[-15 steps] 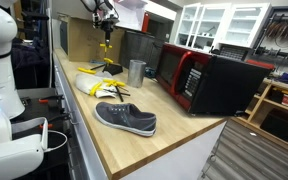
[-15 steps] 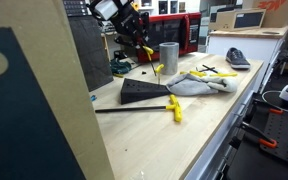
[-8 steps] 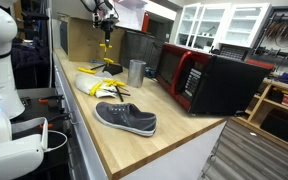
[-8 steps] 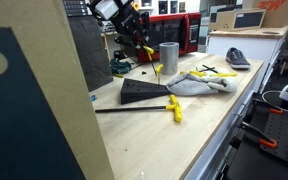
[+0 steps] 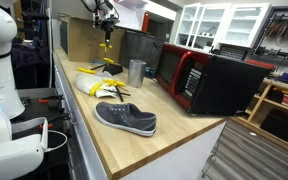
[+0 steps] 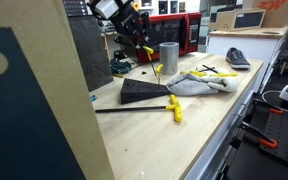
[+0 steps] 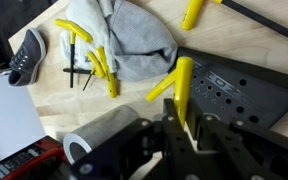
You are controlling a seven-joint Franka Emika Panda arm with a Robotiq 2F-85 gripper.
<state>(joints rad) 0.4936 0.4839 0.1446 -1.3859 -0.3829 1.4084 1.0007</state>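
- A yellow-handled tool is gripped by the end effector, whose fingers are closed narrowly around the handle's upper part, as seen in the wrist view.
- The tool is held in the air, hanging down from the end effector above the back part of the wooden bench, clear of its surface in both exterior views.
- In an exterior view the end effector is tilted, with the tool's dark shaft pointing down towards a black plate beside a metal cup.
- Below the held tool in the wrist view, a black wedge-shaped plate with rows of small holes is laid flat on the bench, and a grey cloth is bunched just beside it.
- Several more yellow-handled tools are scattered along the cloth's edge, and another yellow-handled tool with a long dark shaft is laid in front of the plate.
- The metal cup is stood upright near the cloth, between it and a red and black microwave.
- A grey shoe with a white sole is laid on its sole nearer the bench's front end, well apart from the end effector.
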